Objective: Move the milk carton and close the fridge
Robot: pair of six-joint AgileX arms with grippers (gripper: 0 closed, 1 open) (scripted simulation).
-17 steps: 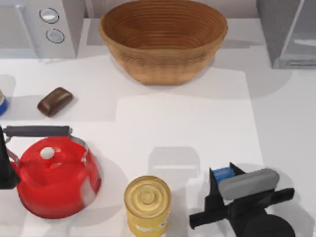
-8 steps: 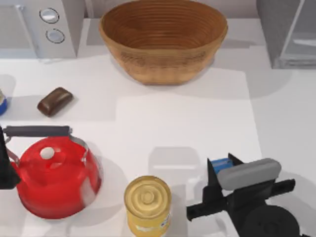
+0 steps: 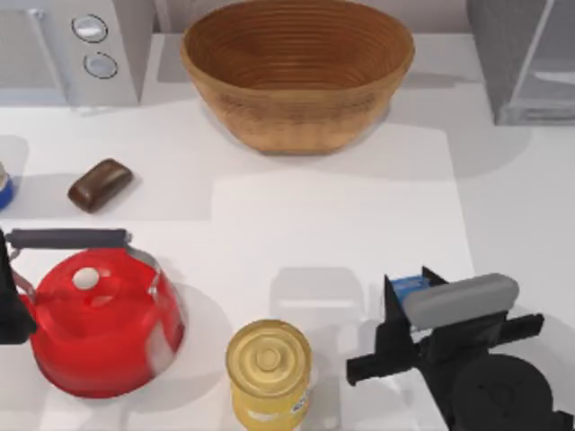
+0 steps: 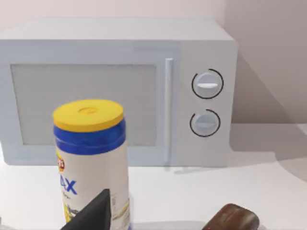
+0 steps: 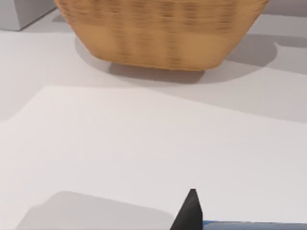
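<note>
Open white tabletop (image 3: 341, 215) stretches ahead toward the woven brown basket (image 3: 296, 72) and the grey metallic fridge (image 3: 526, 58) at the far right corner. The right gripper (image 3: 409, 301) pinches the small blue-topped milk carton (image 3: 410, 286) between its fingers, low at the near right. Left arm parked at the left edge.

Right arm (image 3: 490, 395): black, angular links w/ round base, grey capsule-shaped housing (image 3: 458, 301) on top.

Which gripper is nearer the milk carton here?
Right. The right gripper is at the milk carton, near the table's front right; the left gripper sits at the far left edge beside the red kettle.
</note>
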